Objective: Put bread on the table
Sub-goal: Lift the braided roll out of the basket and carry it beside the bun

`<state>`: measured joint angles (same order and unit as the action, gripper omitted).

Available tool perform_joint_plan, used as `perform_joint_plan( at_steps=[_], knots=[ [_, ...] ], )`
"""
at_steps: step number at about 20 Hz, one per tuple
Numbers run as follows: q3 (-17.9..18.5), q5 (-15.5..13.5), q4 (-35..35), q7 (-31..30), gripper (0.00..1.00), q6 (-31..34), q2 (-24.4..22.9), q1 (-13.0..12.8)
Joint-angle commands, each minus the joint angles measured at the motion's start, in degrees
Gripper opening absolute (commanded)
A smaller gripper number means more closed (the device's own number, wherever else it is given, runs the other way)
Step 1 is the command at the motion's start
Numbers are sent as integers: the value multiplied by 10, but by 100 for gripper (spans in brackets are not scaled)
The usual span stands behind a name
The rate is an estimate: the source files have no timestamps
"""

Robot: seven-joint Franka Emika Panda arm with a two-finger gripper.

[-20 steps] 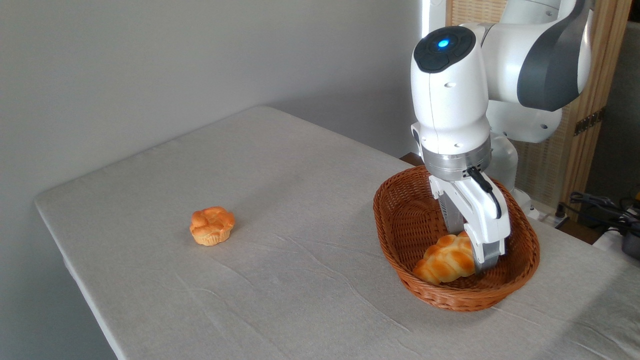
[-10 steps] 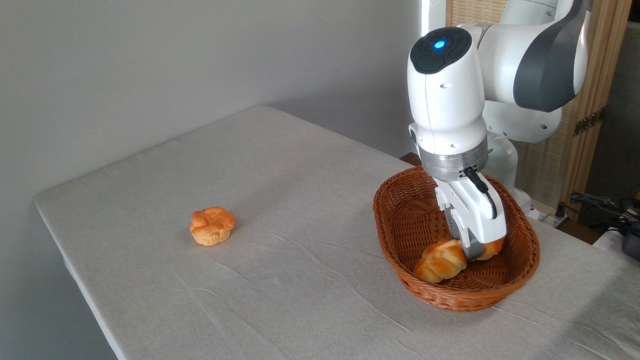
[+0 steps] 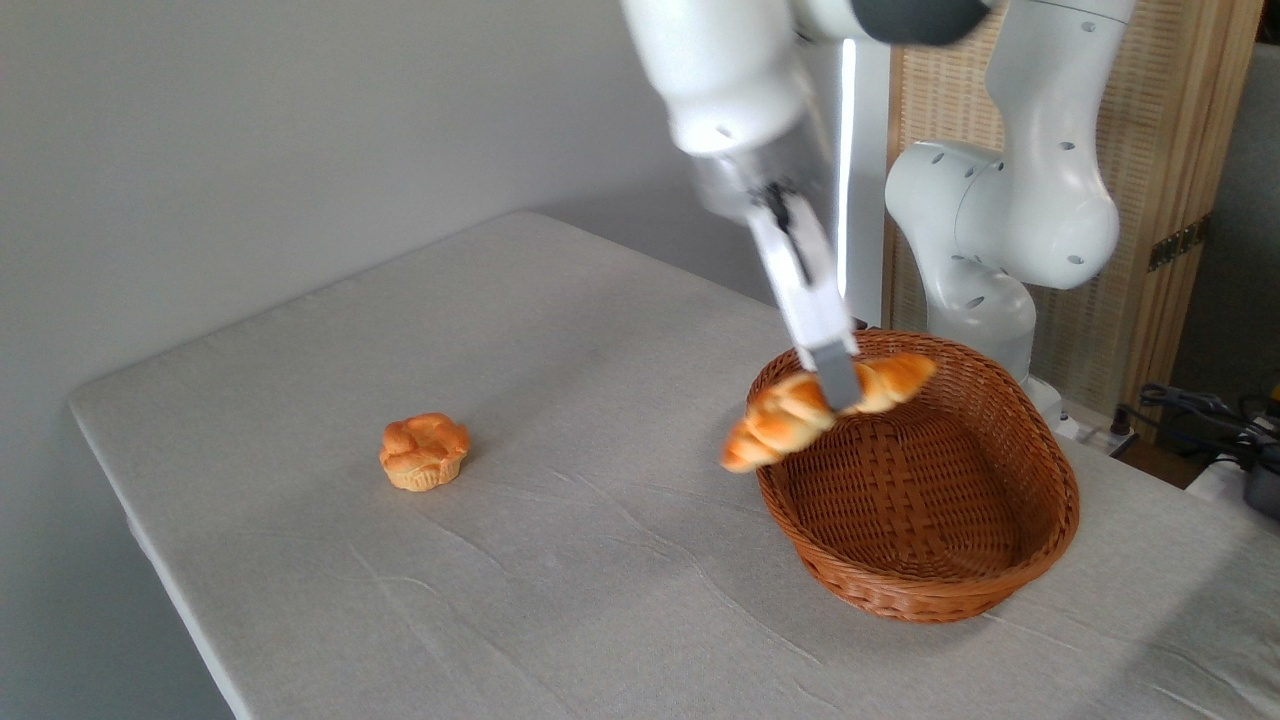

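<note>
Fixed camera, single view: you see the gripper point(image 3: 838, 385) raised above the left rim of the wicker basket point(image 3: 1040, 540), its fingers point(image 3: 835, 375) clamped across the middle of the bread point(image 3: 790, 415). The braided loaf hangs in the air, tilted, its right end higher over the basket's back left rim and its left tapered end lower, past the rim and over the cloth. It touches neither the basket nor the surface point(image 3: 560, 560). The arm and wrist are motion-blurred, so you cannot make out fine detail of the finger pads; the near finger shows as a grey strip crossing the front of the loaf. You find the basket interior bare, weave visible across its whole floor. The basket sits toward the right side of the grey-beige cloth, which shows slight wrinkles in the foreground. Well apart to the left, a small flower-shaped bun point(image 3: 424, 451) rests upright on the cloth. The arm's white base joints point(image 3: 1010, 220) stand behind the basket, in front of a wooden slatted panel point(image 3: 1160, 150). Dark cables point(image 3: 1200, 410) lie at the far right edge.
</note>
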<state>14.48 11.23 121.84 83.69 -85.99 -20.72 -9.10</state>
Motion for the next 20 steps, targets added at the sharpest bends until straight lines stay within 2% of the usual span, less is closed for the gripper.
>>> perform_joint_plan(
  at_steps=[1, 3, 4, 5, 7, 10, 11, 14, 17, 20],
  knots=[
    [6, -9, -135, 5, 4, 53, 88, -50],
    [5, -14, -171, -11, 7, 50, 110, -66],
    [2, -31, -191, -28, 13, 43, 122, -72],
    [-3, -61, -225, -59, 15, 42, 145, -78],
    [-5, -90, -279, -129, 15, 37, 195, -80],
    [-6, -122, -277, -239, 16, -25, 233, -108],
    [-6, -124, -276, -272, 19, -32, 246, -117],
    [-6, -118, -269, -310, 45, -68, 277, -138],
    [-5, -117, -229, -311, 81, -145, 295, -139],
    [-5, -118, -221, -312, 100, -146, 294, -144]
  ],
)
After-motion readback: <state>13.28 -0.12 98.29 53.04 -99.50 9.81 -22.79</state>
